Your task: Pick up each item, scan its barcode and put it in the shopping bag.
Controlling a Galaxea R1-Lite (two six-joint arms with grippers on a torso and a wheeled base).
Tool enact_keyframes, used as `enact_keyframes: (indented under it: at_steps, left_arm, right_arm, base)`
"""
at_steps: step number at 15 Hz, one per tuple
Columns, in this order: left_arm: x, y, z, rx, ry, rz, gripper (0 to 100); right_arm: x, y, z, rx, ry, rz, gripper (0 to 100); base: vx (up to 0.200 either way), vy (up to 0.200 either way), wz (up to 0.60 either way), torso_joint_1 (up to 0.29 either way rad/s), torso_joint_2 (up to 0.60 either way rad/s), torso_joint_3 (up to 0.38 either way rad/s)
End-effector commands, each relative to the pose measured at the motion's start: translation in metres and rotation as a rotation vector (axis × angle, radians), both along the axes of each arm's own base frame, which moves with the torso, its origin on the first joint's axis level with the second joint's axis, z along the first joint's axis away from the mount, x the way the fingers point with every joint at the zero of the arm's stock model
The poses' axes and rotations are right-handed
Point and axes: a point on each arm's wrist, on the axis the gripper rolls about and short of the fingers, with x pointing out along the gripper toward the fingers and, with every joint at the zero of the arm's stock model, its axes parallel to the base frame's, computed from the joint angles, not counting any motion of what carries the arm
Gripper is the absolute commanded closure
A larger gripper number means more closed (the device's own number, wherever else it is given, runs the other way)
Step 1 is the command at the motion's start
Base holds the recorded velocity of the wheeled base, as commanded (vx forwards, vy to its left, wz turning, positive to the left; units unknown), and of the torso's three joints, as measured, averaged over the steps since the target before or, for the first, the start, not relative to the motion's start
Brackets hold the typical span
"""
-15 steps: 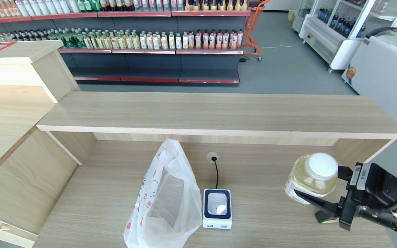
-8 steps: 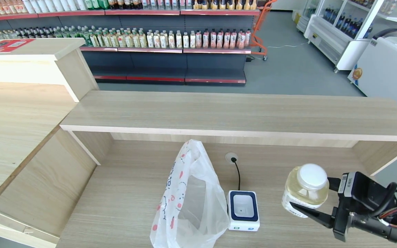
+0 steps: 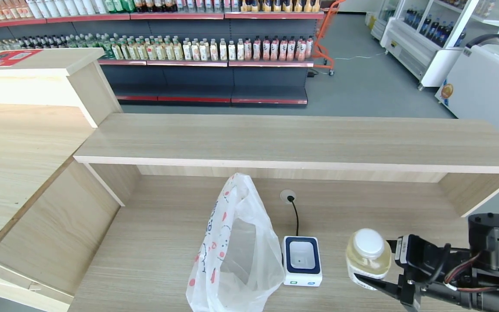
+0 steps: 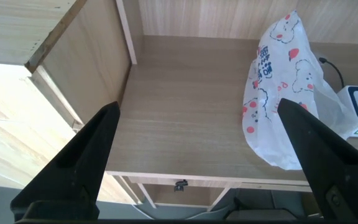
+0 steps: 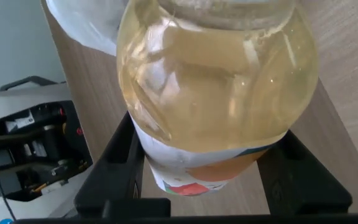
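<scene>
Wooden checkout counter (image 3: 167,242), store shelves behind. Right gripper (image 3: 373,279) pinches the bottle (image 3: 368,253) of pale liquid, upright, just right of the scanner (image 3: 302,260). Left gripper (image 4: 194,165) is spread, empty. Step, likely: scanning. Next move needs the label barcode facing the scanner window, then the shopping bag (image 3: 236,251).

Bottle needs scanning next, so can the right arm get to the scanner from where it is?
Probably yes: the right gripper holds the bottle beside the scanner, bare counter between them; the shopping bag stands on the scanner's other side.
</scene>
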Motion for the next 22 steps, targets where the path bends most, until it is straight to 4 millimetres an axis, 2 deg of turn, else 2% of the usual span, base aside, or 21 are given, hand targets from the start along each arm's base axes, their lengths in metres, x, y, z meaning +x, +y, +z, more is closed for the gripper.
enact_keyframes:
  at_steps: [1,3,9,16,22]
  left_arm:
    - [0.0,0.0,0.0,-0.001,-0.002,0.0,0]
    - [0.0,0.0,0.0,-0.001,0.0,0.0,0]
    - [0.0,0.0,0.0,-0.001,0.0,0.0,0]
    - [0.0,0.0,0.0,-0.001,0.0,0.0,0]
    - [0.0,0.0,0.0,-0.001,0.0,0.0,0]
  right_arm:
    - [0.025,0.002,-0.028,-0.04,0.015,0.099,100]
    - [0.048,0.003,-0.044,-0.033,-0.038,0.21,100]
    - [0.113,0.022,-0.068,0.018,-0.201,0.402,100]
    - [0.148,0.045,-0.087,0.067,-0.292,0.557,100]
    - [0.156,0.04,-0.098,0.056,-0.301,0.554,100]
  base:
    - [0.0,0.0,0.0,0.0,0.0,0.0]
    - [0.0,0.0,0.0,0.0,0.0,0.0]
    - [0.0,0.0,0.0,0.0,0.0,0.0]
    - [0.0,0.0,0.0,0.0,0.0,0.0]
    - [0.0,0.0,0.0,0.0,0.0,0.0]
